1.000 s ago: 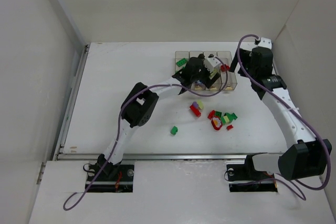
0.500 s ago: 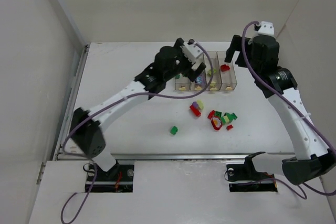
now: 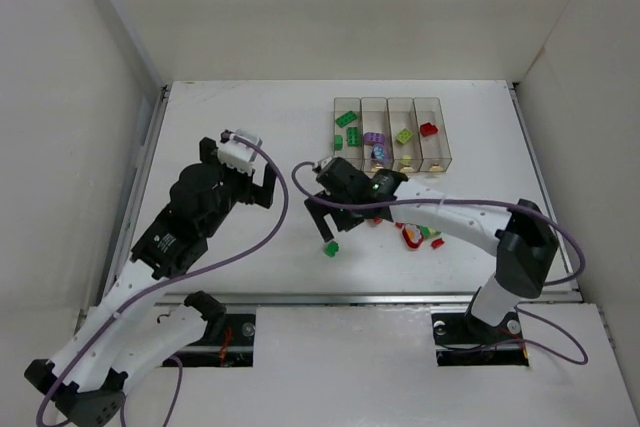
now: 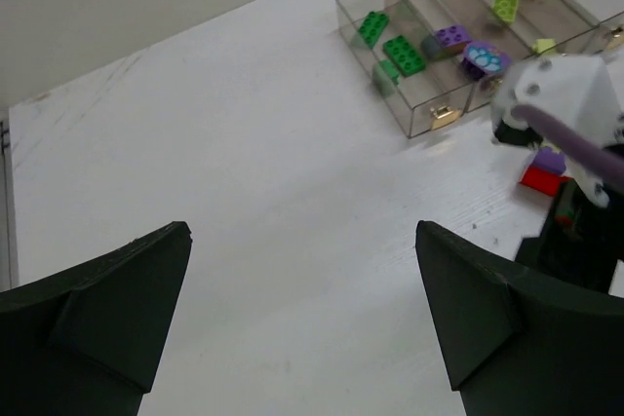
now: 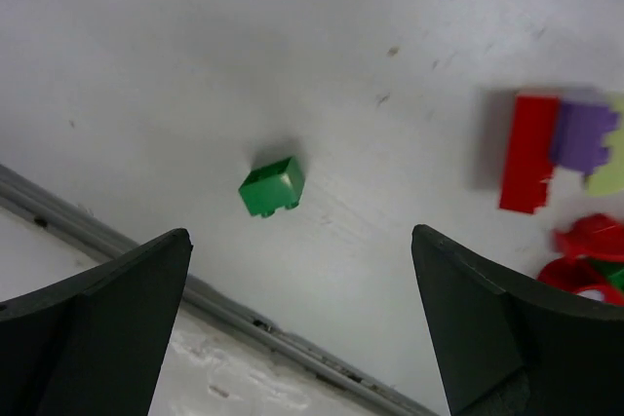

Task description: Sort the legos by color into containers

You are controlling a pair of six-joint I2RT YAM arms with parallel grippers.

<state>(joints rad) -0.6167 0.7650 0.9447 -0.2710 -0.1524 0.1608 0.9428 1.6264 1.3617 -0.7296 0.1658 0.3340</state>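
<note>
Four clear containers (image 3: 390,107) stand in a row at the back; they also show in the left wrist view (image 4: 429,116). From the left they hold green (image 3: 347,132), purple (image 3: 375,137), yellow-green (image 3: 404,134) and red (image 3: 429,129) legos. A lone green lego (image 3: 331,247) lies near the front and shows in the right wrist view (image 5: 271,186). My right gripper (image 3: 330,225) is open and empty, just above that lego (image 5: 302,275). My left gripper (image 3: 243,173) is open and empty over bare table at the left (image 4: 302,270).
A loose pile of red, green and yellow-green legos (image 3: 420,232) lies right of the right gripper. A red lego (image 5: 526,153) joined to a purple one (image 5: 582,135) lies nearby. A metal rail (image 3: 330,297) runs along the table's front edge.
My left arm has drawn back from the containers to the left front. My right arm has swung from the red container down to the middle, over the lone green lego.
</note>
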